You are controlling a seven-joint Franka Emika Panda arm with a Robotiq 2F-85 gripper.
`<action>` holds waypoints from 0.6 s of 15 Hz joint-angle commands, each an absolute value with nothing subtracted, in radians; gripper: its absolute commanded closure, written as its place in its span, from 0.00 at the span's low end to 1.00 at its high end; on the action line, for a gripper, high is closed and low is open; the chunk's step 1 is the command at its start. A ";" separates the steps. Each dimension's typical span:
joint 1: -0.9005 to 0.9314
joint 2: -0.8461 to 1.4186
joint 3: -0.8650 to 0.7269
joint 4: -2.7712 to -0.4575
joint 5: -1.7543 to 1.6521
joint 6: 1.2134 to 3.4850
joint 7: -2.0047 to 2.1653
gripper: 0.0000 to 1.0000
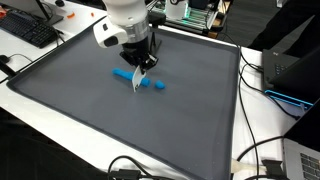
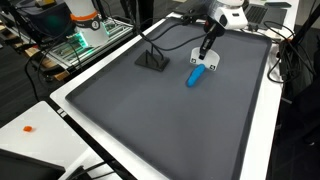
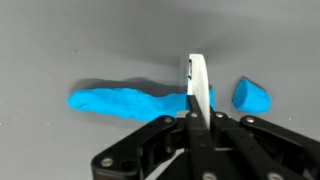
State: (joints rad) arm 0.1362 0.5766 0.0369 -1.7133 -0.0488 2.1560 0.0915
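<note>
My gripper (image 3: 196,118) is shut on a thin white blade-like tool (image 3: 199,85) that points down at the grey mat. The tool's tip sits at the right end of a long blue clay roll (image 3: 120,101). A small separate blue clay piece (image 3: 251,95) lies just right of the tool. In an exterior view the gripper (image 1: 137,68) holds the white tool (image 1: 138,83) over the blue roll (image 1: 124,74) near its end. In an exterior view the gripper (image 2: 204,52) hovers over the blue clay (image 2: 197,76).
A large grey mat (image 1: 90,100) with a raised dark rim covers the white table. A small black stand (image 2: 152,60) sits on the mat. A keyboard (image 1: 25,30) lies beyond the mat's edge. Cables (image 1: 262,160) and electronics (image 2: 85,30) lie around the mat.
</note>
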 commanded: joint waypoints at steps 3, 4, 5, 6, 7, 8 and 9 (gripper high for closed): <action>0.132 0.609 0.037 -1.729 -0.061 2.174 0.079 0.99; 0.132 0.610 0.038 -1.730 -0.059 2.174 0.078 0.99; 0.130 0.611 0.041 -1.731 -0.053 2.171 0.076 0.99; 0.130 0.609 0.041 -1.732 -0.051 2.167 0.077 0.99; 0.128 0.608 0.044 -1.733 -0.046 2.167 0.075 0.99; 0.125 0.606 0.049 -1.734 -0.036 2.166 0.075 0.99; 0.123 0.603 0.051 -1.734 -0.028 2.159 0.076 0.99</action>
State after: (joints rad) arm 0.1359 0.5863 0.0380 -1.7134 -0.0480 2.1567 0.0912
